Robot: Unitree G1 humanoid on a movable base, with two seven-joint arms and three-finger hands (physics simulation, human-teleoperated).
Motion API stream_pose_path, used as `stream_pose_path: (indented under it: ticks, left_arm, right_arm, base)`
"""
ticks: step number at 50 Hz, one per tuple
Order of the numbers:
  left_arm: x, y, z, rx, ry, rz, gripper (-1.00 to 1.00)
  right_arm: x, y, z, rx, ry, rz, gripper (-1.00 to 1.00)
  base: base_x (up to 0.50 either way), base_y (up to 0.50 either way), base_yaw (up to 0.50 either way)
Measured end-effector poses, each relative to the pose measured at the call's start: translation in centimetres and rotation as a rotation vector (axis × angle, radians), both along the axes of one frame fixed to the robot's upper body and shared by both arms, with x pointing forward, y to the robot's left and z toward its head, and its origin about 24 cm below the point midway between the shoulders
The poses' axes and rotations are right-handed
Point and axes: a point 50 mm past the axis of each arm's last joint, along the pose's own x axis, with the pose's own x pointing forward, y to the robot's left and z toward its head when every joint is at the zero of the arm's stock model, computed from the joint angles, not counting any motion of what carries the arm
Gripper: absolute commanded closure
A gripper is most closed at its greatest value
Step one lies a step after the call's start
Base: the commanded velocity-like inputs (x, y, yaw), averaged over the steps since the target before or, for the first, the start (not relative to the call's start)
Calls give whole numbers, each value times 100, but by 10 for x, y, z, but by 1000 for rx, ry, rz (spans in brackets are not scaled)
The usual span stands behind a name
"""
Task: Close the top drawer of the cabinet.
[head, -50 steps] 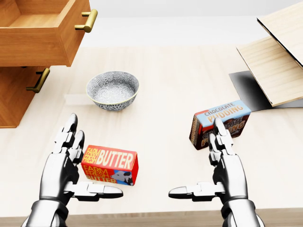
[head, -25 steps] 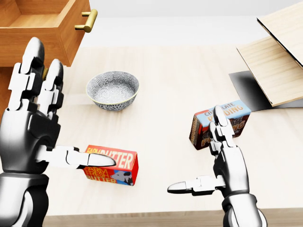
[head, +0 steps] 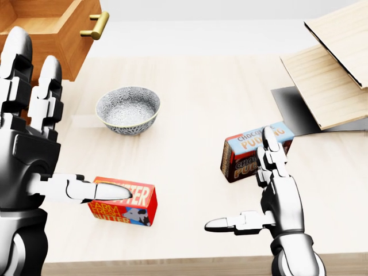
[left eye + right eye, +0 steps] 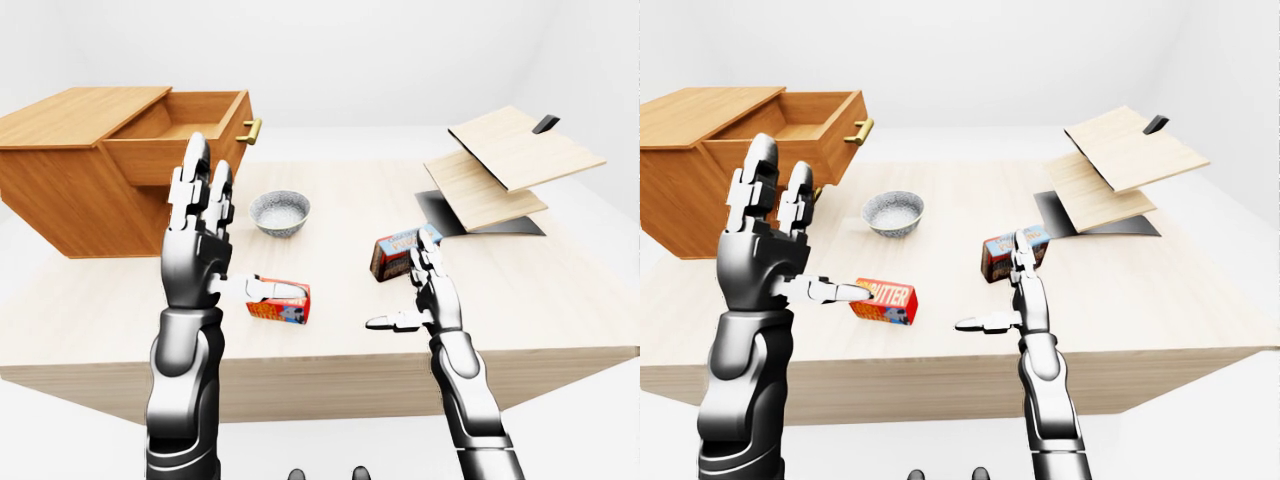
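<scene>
Top drawer (image 4: pixel 185 145) juts open, handle (image 4: pixel 250 131) facing right, lengthwise across.

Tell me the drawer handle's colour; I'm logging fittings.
Brass-gold, a bar handle on the open top drawer; the head view shows it best.

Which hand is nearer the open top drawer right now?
Left. The left hand is raised just below the top drawer; the right hand hangs low, far right of it.

Wooden table (image 4: pixel 350 330): cabinet (image 4: pixel 70 190), bowl (image 4: pixel 279 212), butter box (image 4: pixel 279 301), pudding box (image 4: pixel 398 252), boards (image 4: pixel 500 165).
</scene>
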Motion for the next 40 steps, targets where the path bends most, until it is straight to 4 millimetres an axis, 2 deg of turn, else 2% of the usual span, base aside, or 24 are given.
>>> stream_pose_path:
  ticks: [8,18,29,40]
  left_arm:
    - [-2,0,0,-3,-4,-4,-100]
    - [-4,-1,0,-4,-4,-8,-100]
    - [-5,-2,-1,-4,0,-11,-100]
    - [-6,-2,-2,-2,2,-12,-100]
  right_arm:
    - [-1,1,0,5,0,10,-100]
    - [-3,3,4,15,-15,32,-100]
    - [-4,6,7,19,-28,51,-100]
    - [-4,8,8,15,-37,61,-100]
  base:
    - [13,-42,0]
    - [43,-35,0]
    - [48,-3,0]
    - [0,0,0]
